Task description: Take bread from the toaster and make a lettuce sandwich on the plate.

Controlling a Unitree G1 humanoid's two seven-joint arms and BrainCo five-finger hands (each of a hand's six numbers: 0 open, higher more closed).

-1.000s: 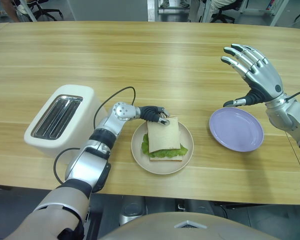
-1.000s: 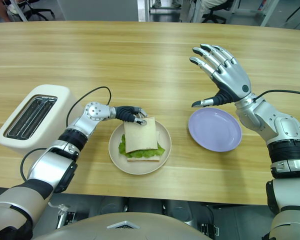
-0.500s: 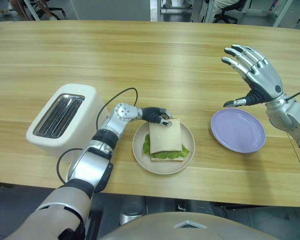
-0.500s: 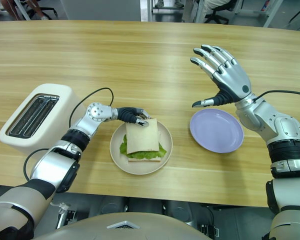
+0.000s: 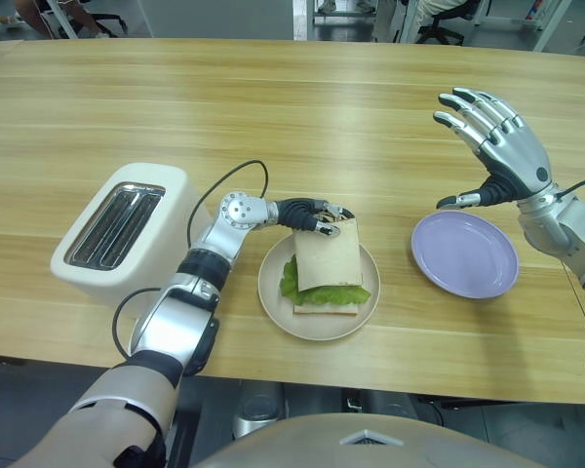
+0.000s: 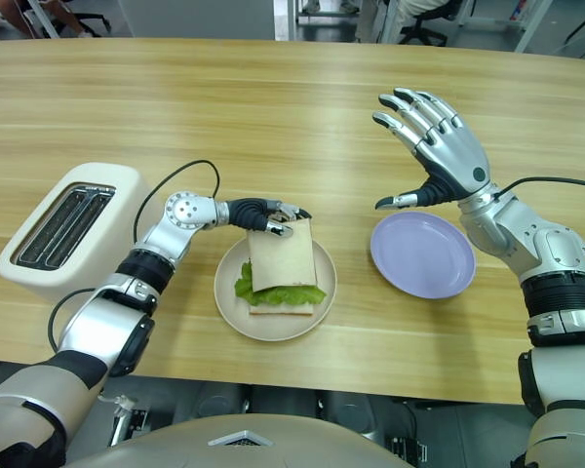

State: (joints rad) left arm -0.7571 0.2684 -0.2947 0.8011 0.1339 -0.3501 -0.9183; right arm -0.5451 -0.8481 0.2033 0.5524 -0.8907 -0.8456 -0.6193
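On plate (image 5: 269,291), left robot hand (image 5: 312,214) pinches bread slice (image 5: 329,259), far edge raised, long axis front-to-back; right robot hand (image 5: 499,146) splayed.

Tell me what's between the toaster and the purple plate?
The beige plate with the lettuce sandwich, left hand gripping its top slice; both eye views.

A long wooden tabletop (image 5: 302,107) carries a cream toaster (image 5: 117,232) at the left, a beige plate (image 5: 273,304) near the middle, and a purple plate (image 5: 465,255) at the right.
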